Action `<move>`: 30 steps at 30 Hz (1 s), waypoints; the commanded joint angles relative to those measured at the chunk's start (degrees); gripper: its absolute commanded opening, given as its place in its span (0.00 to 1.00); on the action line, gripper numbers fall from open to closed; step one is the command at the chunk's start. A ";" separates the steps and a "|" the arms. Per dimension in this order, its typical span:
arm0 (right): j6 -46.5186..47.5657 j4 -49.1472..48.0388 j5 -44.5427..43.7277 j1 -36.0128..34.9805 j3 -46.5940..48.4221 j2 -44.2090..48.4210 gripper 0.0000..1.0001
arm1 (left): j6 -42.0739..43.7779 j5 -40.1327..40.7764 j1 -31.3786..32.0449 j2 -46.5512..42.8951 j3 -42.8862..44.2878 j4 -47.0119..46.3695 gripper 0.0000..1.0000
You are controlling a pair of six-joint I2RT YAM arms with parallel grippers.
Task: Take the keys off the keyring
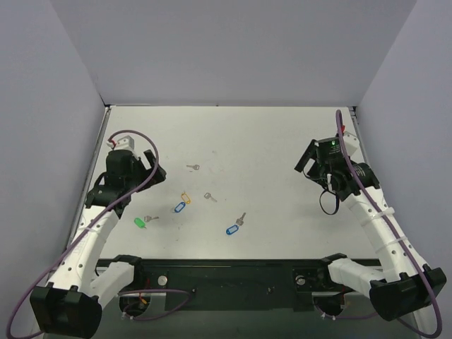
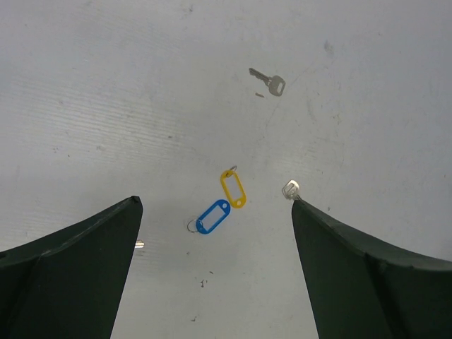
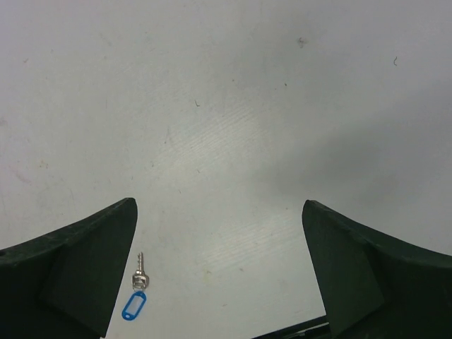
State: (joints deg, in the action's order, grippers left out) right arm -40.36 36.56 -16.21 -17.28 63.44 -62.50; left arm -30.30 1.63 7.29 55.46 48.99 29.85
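Setup's pretty plain: a matte off-white table (image 1: 282,141) boxed in on three sides by pale lavender-grey panels, so there's a back wall (image 1: 233,49), a left wall (image 1: 42,106) and a right wall (image 1: 417,85). The walls are bare and flat and meet the table at its edges. Up close the table shows faint scuffs and a few dark specks (image 3: 301,42). Lighting's soft and even, with a brighter sheen mid-table and a dim shadow patch (image 3: 381,152) off to one side.
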 commanded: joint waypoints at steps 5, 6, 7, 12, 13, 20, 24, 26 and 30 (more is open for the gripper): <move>-1.12 12.22 0.12 -3.20 4.50 2.64 0.96 | 1.13 -0.03 5.27 -2.02 0.77 5.67 0.98; -1.73 12.22 0.56 -3.55 4.41 2.99 0.97 | -0.18 -1.61 5.71 -2.98 0.23 5.05 0.98; -2.18 12.14 1.52 -3.55 4.41 3.61 0.98 | -0.63 -1.63 7.63 -3.34 -0.82 4.00 0.98; -3.41 12.92 4.87 -3.55 3.88 5.10 1.00 | -5.36 2.94 18.62 -3.52 -1.36 2.24 0.98; -3.32 13.10 5.74 -3.55 3.45 5.80 1.00 | -6.07 3.20 21.42 -3.34 -1.70 1.80 0.98; -3.67 6.07 12.34 -3.55 -2.62 13.54 1.00 | -14.52 4.52 33.83 -1.85 -6.71 -9.17 0.90; -3.76 5.81 15.58 -3.64 -2.88 13.81 0.99 | -15.22 5.14 38.93 1.66 -8.56 -14.01 0.85; -4.37 5.28 18.03 -3.64 -3.93 14.33 0.99 | -15.92 4.18 40.08 3.86 -9.87 -16.99 0.83; -5.34 3.87 19.19 -3.64 -6.57 16.26 0.97 | -18.29 1.11 41.31 7.37 -12.95 -24.64 0.77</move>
State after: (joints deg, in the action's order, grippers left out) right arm -44.38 41.78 -0.14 -20.69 59.24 -47.66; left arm -45.41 4.91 47.48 60.69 38.48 16.34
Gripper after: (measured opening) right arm 0.979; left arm 0.801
